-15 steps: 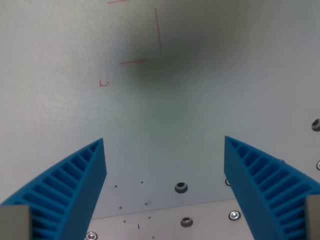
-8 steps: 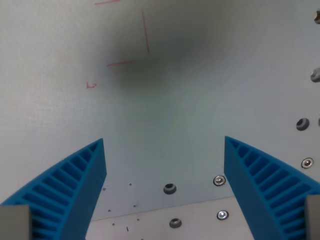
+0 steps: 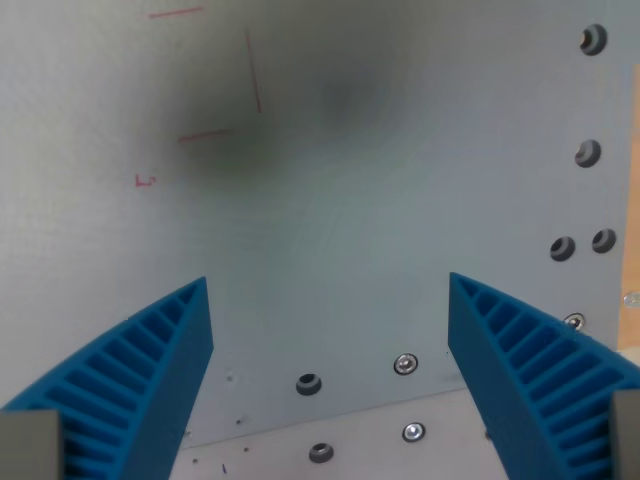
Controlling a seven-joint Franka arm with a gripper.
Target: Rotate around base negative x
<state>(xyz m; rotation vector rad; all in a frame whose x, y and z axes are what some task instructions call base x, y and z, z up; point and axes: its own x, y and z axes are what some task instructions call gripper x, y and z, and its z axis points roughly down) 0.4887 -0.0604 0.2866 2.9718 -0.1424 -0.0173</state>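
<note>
My gripper (image 3: 330, 290) is open and empty. Its two blue ribbed fingers (image 3: 150, 370) stand wide apart at the bottom corners of the wrist view, above a pale grey table top (image 3: 330, 220). Thin red marker lines (image 3: 254, 70) are drawn on the table at the upper left, beside a soft dark shadow. Nothing lies between the fingers.
Several bolt holes and screws (image 3: 308, 384) dot the table near the bottom edge and along the wrist view's right side (image 3: 587, 153). A lighter plate edge (image 3: 400, 410) runs across the bottom. A pale strip (image 3: 634, 200) shows at the far right.
The whole scene has shifted to the wrist view's left, so the camera has moved. More bolt holes have come into view on the right. The fingers keep the same gap.
</note>
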